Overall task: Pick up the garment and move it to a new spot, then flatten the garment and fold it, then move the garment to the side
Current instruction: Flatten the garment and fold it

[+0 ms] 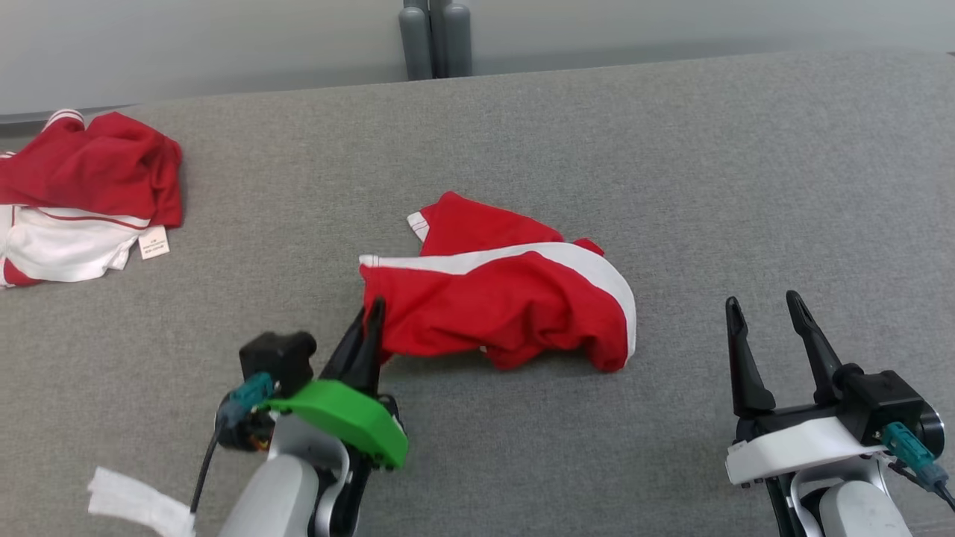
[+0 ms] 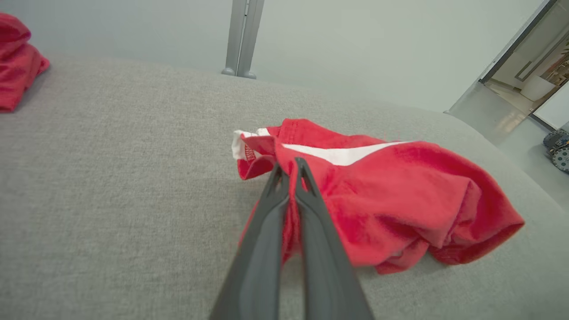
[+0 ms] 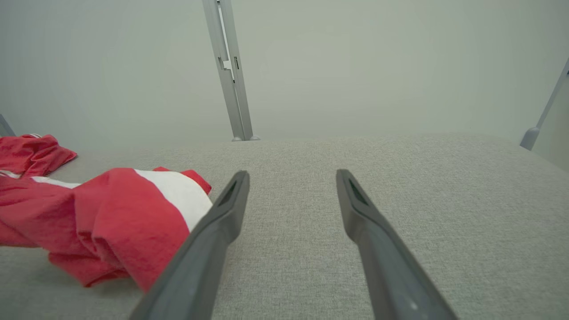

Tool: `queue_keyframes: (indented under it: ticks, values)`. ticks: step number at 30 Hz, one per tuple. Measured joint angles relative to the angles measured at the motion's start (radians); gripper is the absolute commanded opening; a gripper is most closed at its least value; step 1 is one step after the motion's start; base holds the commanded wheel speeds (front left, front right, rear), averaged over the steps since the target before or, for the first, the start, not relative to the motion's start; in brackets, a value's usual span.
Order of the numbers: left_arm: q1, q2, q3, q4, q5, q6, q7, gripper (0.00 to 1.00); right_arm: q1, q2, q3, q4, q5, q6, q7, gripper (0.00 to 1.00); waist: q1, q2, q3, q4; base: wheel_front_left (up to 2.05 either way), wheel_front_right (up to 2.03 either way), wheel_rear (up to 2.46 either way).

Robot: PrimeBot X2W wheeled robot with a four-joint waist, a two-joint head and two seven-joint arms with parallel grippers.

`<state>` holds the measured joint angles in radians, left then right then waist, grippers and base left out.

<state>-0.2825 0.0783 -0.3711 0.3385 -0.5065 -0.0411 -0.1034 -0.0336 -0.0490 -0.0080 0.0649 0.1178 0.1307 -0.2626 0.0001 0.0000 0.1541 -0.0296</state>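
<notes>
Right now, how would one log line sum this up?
left fingers: shut on edge of red garment | right fingers: open, apart from garment | garment: crumpled on grey surface

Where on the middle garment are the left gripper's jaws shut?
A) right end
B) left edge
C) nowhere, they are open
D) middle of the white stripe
B: the left gripper has its jaws shut on the garment's left edge, with red cloth pinched between them.
</notes>
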Motion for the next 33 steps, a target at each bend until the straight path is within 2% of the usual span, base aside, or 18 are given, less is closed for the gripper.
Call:
queue_keyframes:
  ticks: [4,9,28,29,31,32,33]
  values:
    - [0.128,0.006,0.004,-0.088,-0.021,0.032,0.01,0.0,0.017,0.0,-0.002,0.005,-0.009,0.0,0.0,1.0,0.0,0.0,-0.011,0.014,0.0,0.0,0.0]
    - [0.197,0.008,0.013,-0.1,-0.048,0.051,0.004,0.0,0.032,0.0,0.0,0.011,-0.016,0.0,0.0,1.0,0.0,0.0,-0.017,0.021,0.0,0.0,0.0]
    - [0.2,-0.003,0.026,0.196,-0.086,0.028,-0.099,0.0,0.061,0.0,0.031,0.042,-0.037,0.0,0.0,1.0,0.0,0.0,-0.052,0.0,0.0,0.0,0.0]
    - [0.199,-0.004,0.026,0.209,-0.089,0.028,-0.102,0.13,0.065,0.0,0.031,0.043,-0.041,0.0,0.0,1.0,0.0,0.0,-0.054,0.0,0.0,0.0,0.0]
    - [0.199,-0.005,0.028,0.229,-0.091,0.027,-0.111,0.34,0.07,0.0,0.03,0.044,-0.043,0.0,0.0,1.0,0.0,0.0,-0.058,0.0,0.0,0.0,0.0]
    - [0.199,-0.005,0.029,0.239,-0.091,0.026,-0.115,0.38,0.07,0.0,0.03,0.045,-0.043,0.0,0.0,1.0,0.0,0.0,-0.06,0.001,0.0,0.0,0.0]
    - [0.199,-0.005,0.031,0.246,-0.091,0.025,-0.12,0.58,0.07,0.0,0.029,0.045,-0.043,0.0,0.0,1.0,0.0,0.0,-0.061,0.002,0.0,0.0,0.0]
